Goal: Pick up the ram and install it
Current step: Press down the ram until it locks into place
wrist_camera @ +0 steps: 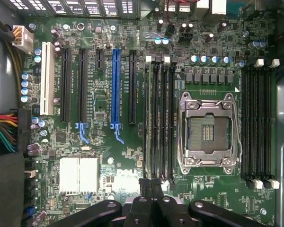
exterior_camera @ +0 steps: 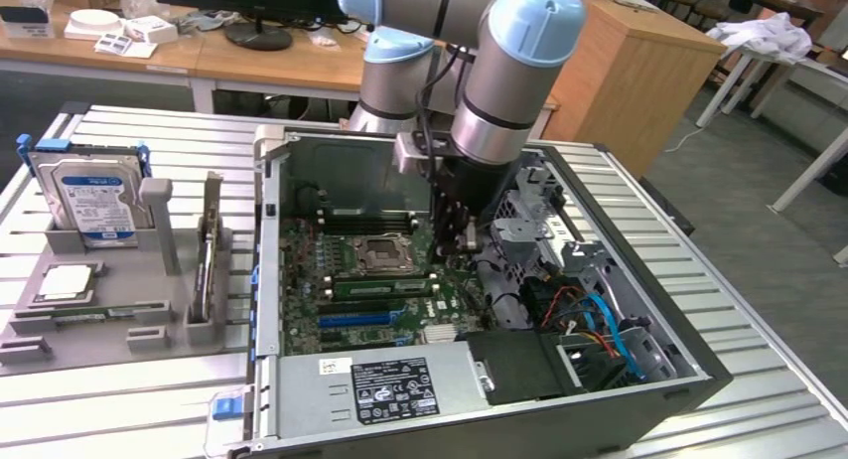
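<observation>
motherboard [exterior_camera: 302, 280] inside case [exterior_camera: 597, 419]; hard drive [exterior_camera: 93, 196] at exterior view's left; gripper [exterior_camera: 454, 245] over motherboard.

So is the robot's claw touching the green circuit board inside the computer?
Cannot tell. In the exterior view the gripper hangs low over the motherboard, and neither view plainly shows contact or a gap.

support: ribbed metal table [exterior_camera: 139, 141]; spans frame left to lower right | on it: grey parts holder [exterior_camera: 126, 270], left; open computer case [exterior_camera: 530, 424], centre-right
</observation>
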`<state>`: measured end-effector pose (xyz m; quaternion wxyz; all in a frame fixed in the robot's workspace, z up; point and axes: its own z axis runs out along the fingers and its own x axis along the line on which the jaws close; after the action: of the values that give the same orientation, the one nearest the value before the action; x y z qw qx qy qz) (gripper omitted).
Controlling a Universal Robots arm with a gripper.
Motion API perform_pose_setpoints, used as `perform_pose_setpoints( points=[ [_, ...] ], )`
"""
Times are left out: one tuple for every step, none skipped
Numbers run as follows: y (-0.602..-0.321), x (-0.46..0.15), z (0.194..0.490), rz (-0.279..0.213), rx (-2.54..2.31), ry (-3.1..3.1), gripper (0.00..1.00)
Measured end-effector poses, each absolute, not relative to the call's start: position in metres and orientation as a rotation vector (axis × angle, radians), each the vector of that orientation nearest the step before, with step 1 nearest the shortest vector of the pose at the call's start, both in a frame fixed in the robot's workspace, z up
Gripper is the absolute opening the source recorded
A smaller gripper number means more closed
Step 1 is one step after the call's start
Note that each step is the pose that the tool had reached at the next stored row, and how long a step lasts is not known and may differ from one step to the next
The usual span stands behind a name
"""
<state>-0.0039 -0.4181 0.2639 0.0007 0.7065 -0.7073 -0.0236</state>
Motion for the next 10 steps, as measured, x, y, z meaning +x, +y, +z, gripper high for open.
perform_pose_setpoints(
  points=[
    [-0.4181, -0.0040, 0.2631, -0.074, 2.219, -2.221, 0.11],
    [-0.4181, -0.0040, 0.2623, -0.074, 2.219, -2.221, 0.11],
    [-0.4181, -0.0040, 0.2615, -0.074, 2.219, -2.221, 0.11],
    [-0.4181, -0.0040, 0.2607, -0.074, 2.218, -2.221, 0.11],
    [-0.4181, -0.0040, 0.2598, -0.074, 2.219, -2.221, 0.11],
    [-0.4181, -0.0040, 0.2589, -0.074, 2.219, -2.221, 0.11],
    [-0.4181, -0.0040, 0.2580, -0.074, 2.219, -2.221, 0.11],
    [-0.4181, -0.0040, 0.2571, -0.074, 2.219, -2.221, 0.11],
    [-0.4181, -0.0039, 0.2562, -0.074, 2.219, -2.221, 0.11],
    [-0.4181, -0.0040, 0.2553, -0.074, 2.219, -2.221, 0.11]
  ],
)
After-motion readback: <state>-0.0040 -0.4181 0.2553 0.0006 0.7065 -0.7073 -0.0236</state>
